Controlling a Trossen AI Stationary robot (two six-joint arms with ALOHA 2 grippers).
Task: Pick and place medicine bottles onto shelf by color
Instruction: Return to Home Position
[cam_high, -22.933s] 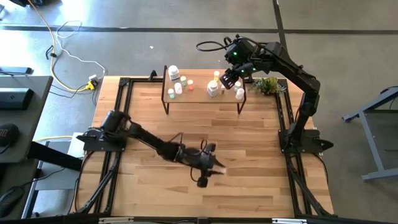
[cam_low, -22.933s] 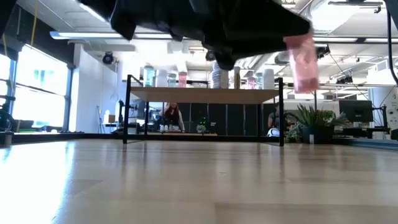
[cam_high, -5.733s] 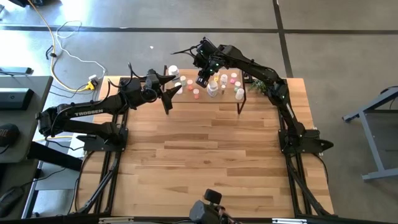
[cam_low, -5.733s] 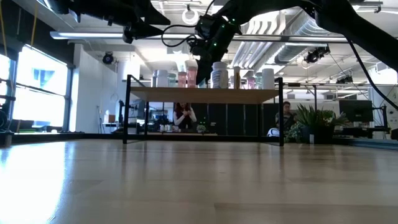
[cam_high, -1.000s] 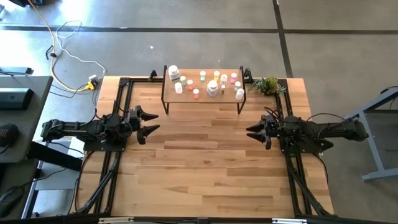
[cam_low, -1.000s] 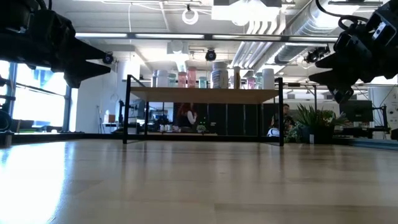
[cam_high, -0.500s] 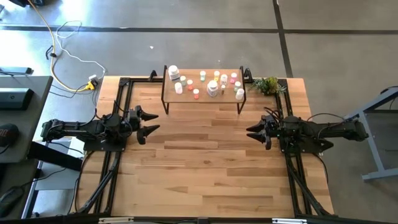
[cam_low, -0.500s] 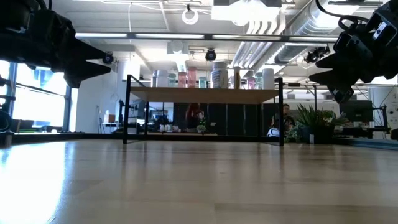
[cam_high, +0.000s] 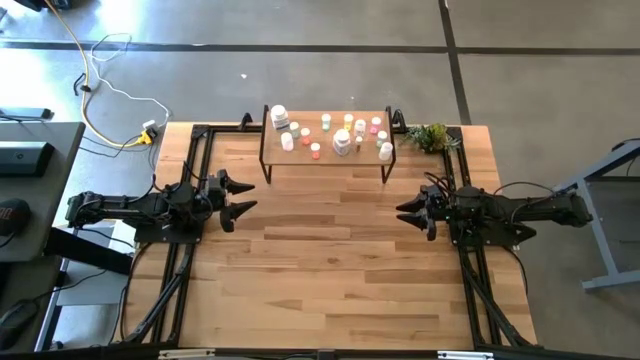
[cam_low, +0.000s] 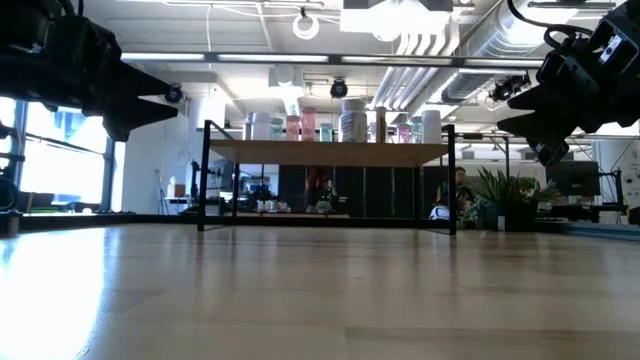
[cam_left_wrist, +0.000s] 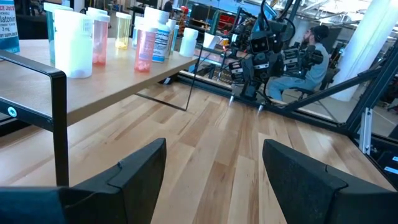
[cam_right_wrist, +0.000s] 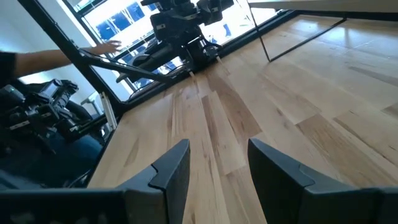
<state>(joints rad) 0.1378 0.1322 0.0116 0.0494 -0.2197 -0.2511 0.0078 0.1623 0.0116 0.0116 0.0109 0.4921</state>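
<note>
Since the frame a few seconds earlier, both dark arms are drawn back from the shelf. The left gripper (cam_high: 250, 196) is now folded at the middle left of the high view and the right gripper (cam_high: 402, 214) at the middle right, each low over a side of the large wood-plank tabletop (cam_high: 320, 265). Both claws are seen released, fingers spread with nothing between them (the wrist views show the gaps plainly).

The small white-capped plastic medicine bottles (cam_high: 342, 144), with bodies in see-through pink, orange, yellow and green, or in white, are all gathered on the low light-wood shelf (cam_high: 330, 157) on thin black legs, in the upper centre of the high view. None is seen on the tabletop, so the sorting is judged finished or nearly so.

The bottles are judged light, stiff and smooth-walled, and so easily tipped or nudged into their close neighbours. Should one need correcting, it is best taken from above, around the body just below the cap, with the fingers closed gently.
</note>
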